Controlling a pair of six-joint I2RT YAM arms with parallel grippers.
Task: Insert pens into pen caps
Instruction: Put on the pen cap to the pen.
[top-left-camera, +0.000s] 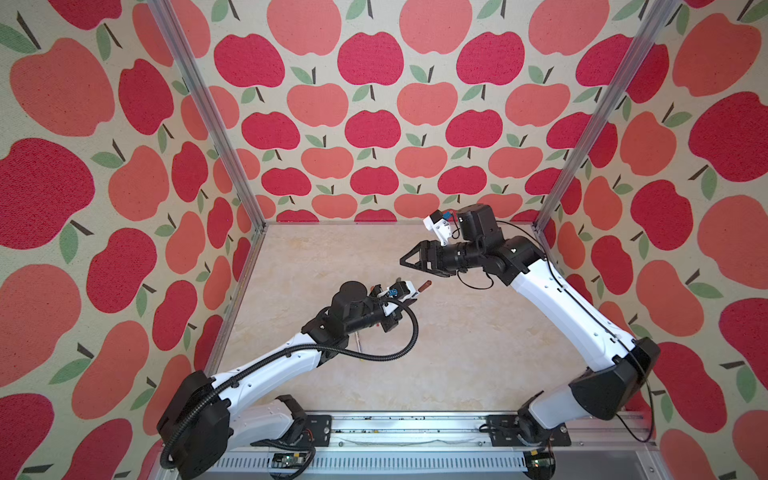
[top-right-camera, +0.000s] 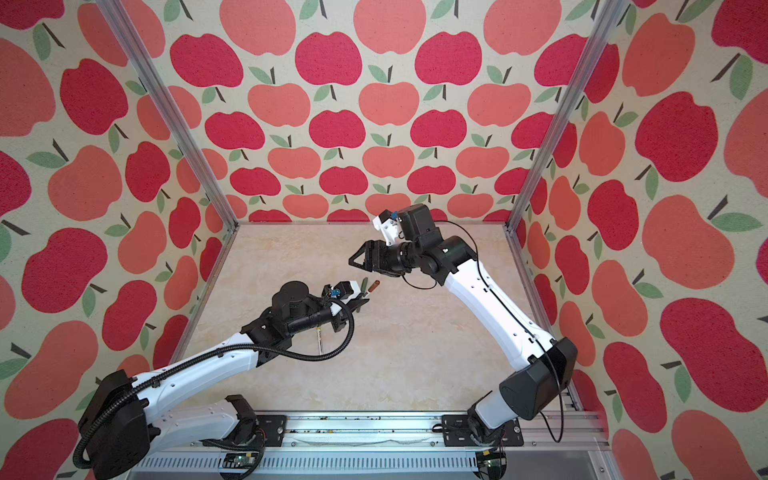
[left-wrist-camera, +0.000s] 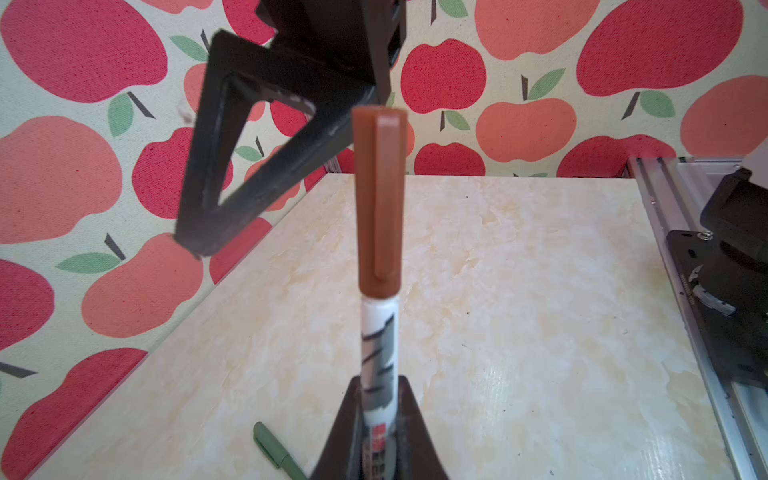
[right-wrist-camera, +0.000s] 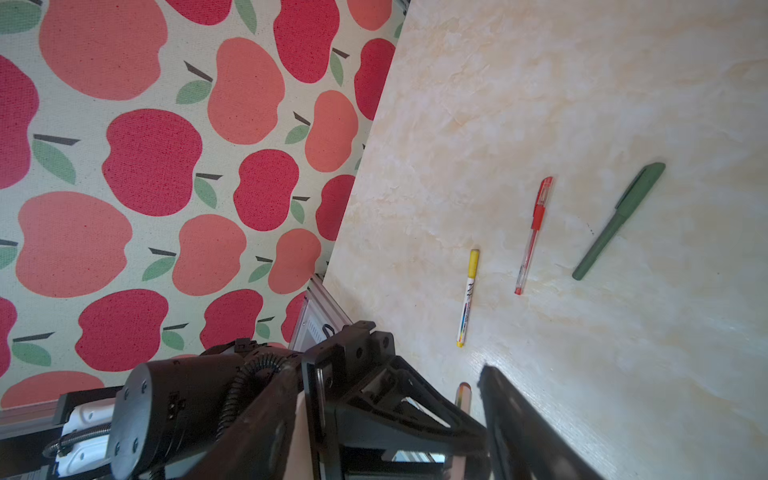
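While the white pen, its brown cap seated, is being pinched by the left gripper, the right gripper is being held wide and empty just past the cap. A green pen, a red pen and a yellow pen are being supported by the table below.

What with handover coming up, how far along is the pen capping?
Nearly done, it seems. Done: the yellow pen, red pen and green pen lie capped on the table. In hand: the left gripper grips the white pen, brown cap looking seated; the right gripper stands open, off it. Left: apparently handing that pen to the right gripper, then laying it down.
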